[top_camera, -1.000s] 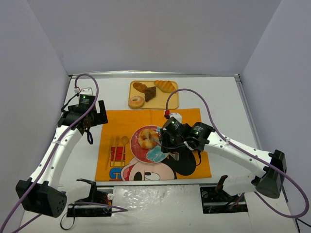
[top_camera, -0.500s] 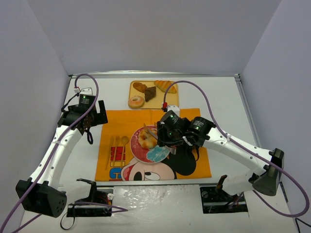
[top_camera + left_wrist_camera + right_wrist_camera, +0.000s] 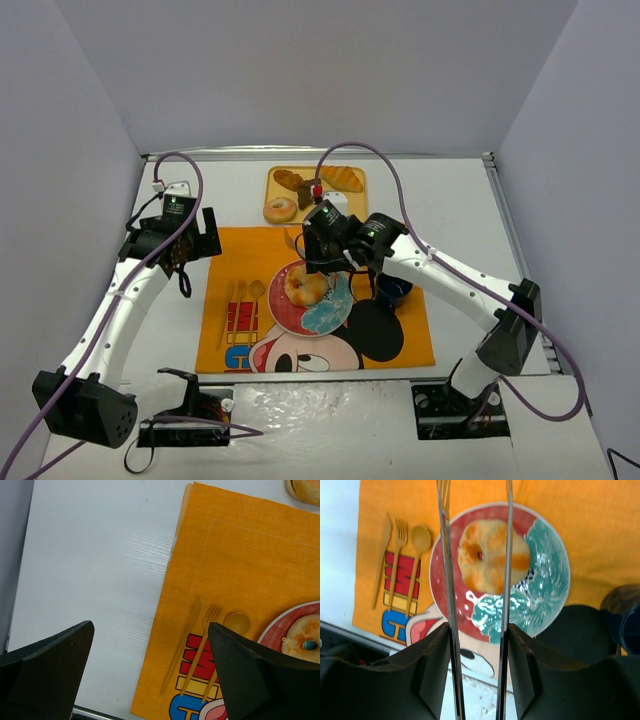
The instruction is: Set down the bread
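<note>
A glazed ring of bread (image 3: 304, 287) lies on the red and teal plate (image 3: 283, 312) on the orange placemat. It also shows in the right wrist view (image 3: 492, 557). My right gripper (image 3: 320, 248) is shut on metal tongs (image 3: 446, 580). It hovers over the plate's far edge. The two tong arms stand apart, past the bread, above the placemat. My left gripper (image 3: 188, 262) is open and empty over the placemat's left edge. In its wrist view (image 3: 150, 680) the bread (image 3: 302, 635) sits at the far right.
A wooden board (image 3: 355, 207) behind the placemat holds a doughnut (image 3: 280, 209), a croissant (image 3: 340, 177) and two darker pastries. A wooden knife, fork and spoon (image 3: 240, 300) lie left of the plate. A dark blue cup (image 3: 392, 290) stands to its right.
My right gripper with the tongs has moved left and toward the back, from beside the bread to the plate's far edge. The bread stays on the plate. The left arm has not moved.
</note>
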Motion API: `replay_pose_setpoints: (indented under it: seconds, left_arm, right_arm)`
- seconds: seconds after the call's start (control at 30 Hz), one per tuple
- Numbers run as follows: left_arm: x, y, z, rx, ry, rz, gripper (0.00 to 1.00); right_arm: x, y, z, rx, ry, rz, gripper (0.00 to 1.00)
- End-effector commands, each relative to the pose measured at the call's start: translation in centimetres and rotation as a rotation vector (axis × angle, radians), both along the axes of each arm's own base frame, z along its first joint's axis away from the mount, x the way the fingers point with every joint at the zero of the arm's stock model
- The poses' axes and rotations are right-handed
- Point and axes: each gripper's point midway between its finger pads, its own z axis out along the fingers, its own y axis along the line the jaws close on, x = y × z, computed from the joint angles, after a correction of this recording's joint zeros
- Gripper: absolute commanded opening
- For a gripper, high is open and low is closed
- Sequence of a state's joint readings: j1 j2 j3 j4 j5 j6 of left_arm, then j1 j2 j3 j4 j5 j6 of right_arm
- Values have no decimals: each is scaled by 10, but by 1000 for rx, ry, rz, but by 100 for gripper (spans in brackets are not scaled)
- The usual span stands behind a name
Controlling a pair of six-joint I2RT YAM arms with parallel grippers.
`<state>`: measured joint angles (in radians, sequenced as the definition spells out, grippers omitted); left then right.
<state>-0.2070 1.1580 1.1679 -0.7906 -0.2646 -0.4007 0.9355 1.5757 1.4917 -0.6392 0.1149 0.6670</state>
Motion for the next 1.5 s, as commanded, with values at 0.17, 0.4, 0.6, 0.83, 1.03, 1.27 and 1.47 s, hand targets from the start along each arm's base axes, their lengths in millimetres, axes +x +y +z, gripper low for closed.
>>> replay_pose_setpoints:
  seconds: [0.17,0.4,0.6,0.83,1.03,1.27,1.47]
  left_arm:
    - [3,5,25,7,-69,14,97]
    - [3,4,25,3,-70,11,97]
    - [4,5,28,10,-69,10,97]
    - [3,6,27,14,-64,10,97]
    - [3,6,27,18,-63,13,97]
    - [4,6,25,18,-58,12,97]
    - [2,7,25,22,-56,12,97]
  right_arm:
    - [84,17,38,113,-89,-65,43]
    - [149,0,31,123,-89,-169,43]
    - [194,-4,19,122,-94,-203,43]
    - [229,-5,5,125,-90,-199,47]
    - [237,-11,-16,88,-73,-197,49]
    - [238,-9,-36,60,-49,-170,49]
    - [235,-2,-34,76,-46,-155,50]
